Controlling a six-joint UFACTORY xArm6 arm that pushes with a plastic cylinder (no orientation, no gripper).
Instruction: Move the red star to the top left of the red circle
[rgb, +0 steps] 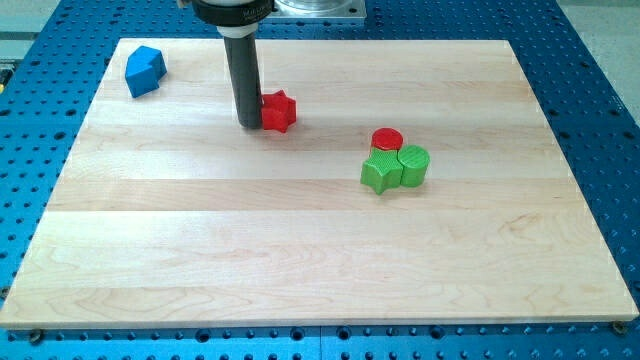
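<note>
The red star (279, 110) lies on the wooden board (300, 250) toward the view's top, left of centre. My tip (250, 124) stands right against the star's left side. The red circle (387, 139) lies to the right of the star and a little lower, about a hundred pixels away. It touches a green star-like block (380, 172) below it and a green round block (413, 163) at its lower right.
A blue block (145, 70) sits near the board's top left corner. The board rests on a blue perforated table (40, 120). The arm's dark mount (235, 10) shows at the view's top edge.
</note>
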